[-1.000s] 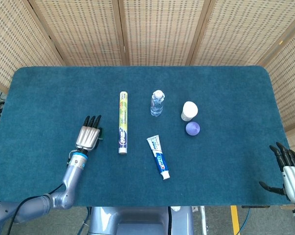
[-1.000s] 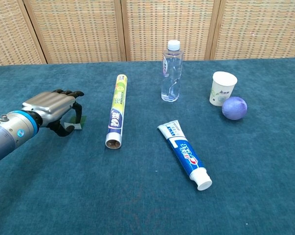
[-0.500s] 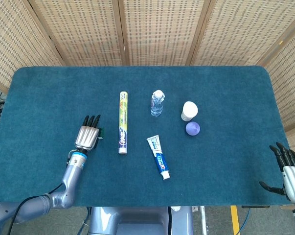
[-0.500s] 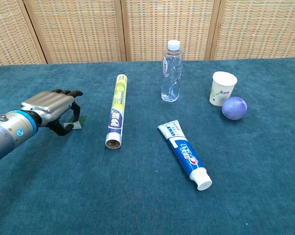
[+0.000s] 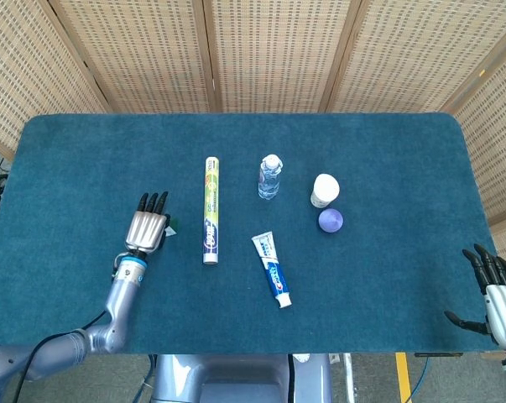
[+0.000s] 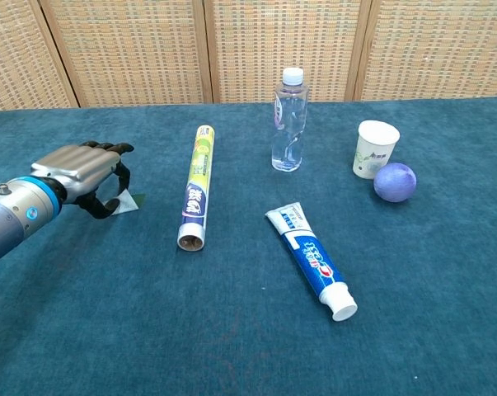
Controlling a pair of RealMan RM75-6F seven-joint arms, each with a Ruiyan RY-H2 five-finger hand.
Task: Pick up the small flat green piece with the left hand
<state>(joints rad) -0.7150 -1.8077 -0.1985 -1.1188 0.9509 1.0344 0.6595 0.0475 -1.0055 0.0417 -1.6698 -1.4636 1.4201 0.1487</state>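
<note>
One long wrapped roll point(image 6: 194, 187), one clear water bottle point(image 6: 288, 121), one white paper cup point(image 6: 374, 149), one purple ball point(image 6: 395, 182), one toothpaste tube point(image 6: 312, 261), and what appears to be one small green piece point(image 6: 132, 200), partly hidden.

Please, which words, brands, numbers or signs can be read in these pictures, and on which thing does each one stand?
"Crest": on the toothpaste tube, in white script; a probable reading.
Long roll: white lettering on its purple end, too blurred to read.
Water bottle: label too small to read.
Paper cup: a small green print, not legible.
Purple ball: no text.
</note>
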